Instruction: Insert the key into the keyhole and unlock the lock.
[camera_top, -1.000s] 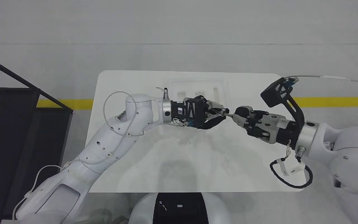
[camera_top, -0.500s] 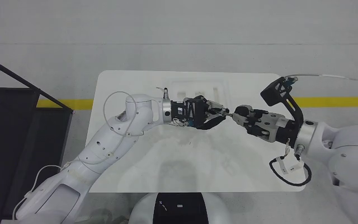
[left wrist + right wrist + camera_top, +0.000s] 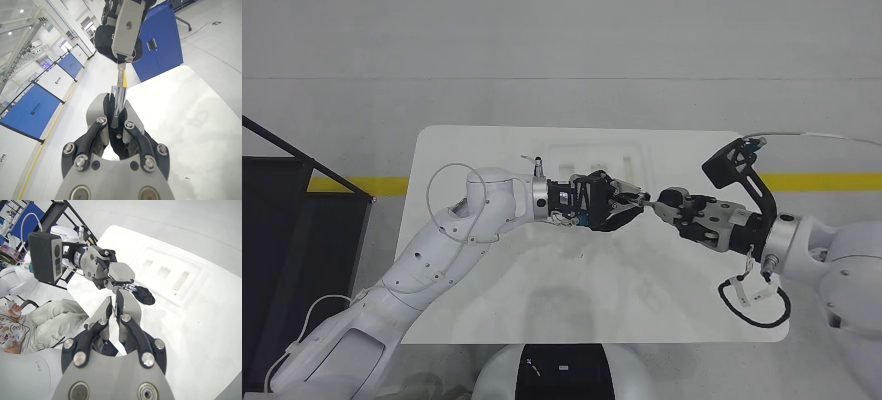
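**White desk, with lock and key held above it**

Item 1: desk, rounded corners.
Item 2: foam tray, white, three rectangular recesses, lying at the far edge of the desk.
Item 3: left gripper, over mid-desk, jaws clamped narrow on the lock, a chrome cylinder pointing at the other arm.
Item 4: right gripper, facing it, jaws pinched on the key. The metal blade tip meets the lock's end face; depth of entry cannot be told.
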You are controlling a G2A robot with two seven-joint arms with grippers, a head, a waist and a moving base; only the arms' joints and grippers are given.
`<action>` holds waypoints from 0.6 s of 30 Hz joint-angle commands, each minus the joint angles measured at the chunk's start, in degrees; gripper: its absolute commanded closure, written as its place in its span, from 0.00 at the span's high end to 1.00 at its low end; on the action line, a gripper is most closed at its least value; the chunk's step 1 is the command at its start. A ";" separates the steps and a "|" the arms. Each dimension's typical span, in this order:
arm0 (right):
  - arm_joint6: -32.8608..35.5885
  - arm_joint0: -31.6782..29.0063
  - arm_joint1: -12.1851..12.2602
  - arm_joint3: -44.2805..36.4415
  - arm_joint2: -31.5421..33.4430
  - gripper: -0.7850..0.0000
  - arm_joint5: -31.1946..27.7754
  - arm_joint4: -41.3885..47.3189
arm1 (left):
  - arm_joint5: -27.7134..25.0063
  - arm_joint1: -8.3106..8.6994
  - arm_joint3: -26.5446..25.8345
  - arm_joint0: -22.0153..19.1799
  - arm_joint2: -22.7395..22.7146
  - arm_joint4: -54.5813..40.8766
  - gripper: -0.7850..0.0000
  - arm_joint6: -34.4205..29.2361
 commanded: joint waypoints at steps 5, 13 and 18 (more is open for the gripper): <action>-0.10 1.56 -0.10 0.55 -1.81 0.00 0.53 -0.43 | 0.00 0.00 0.00 0.00 0.00 0.00 0.00 0.00; 0.15 3.05 -0.17 1.74 -3.11 1.00 0.85 -0.24 | 0.00 0.00 0.00 0.00 0.00 0.00 0.00 0.00; -0.49 3.14 -0.22 1.92 -2.83 1.00 0.24 1.52 | 0.00 0.00 0.00 0.00 0.00 0.00 0.00 0.00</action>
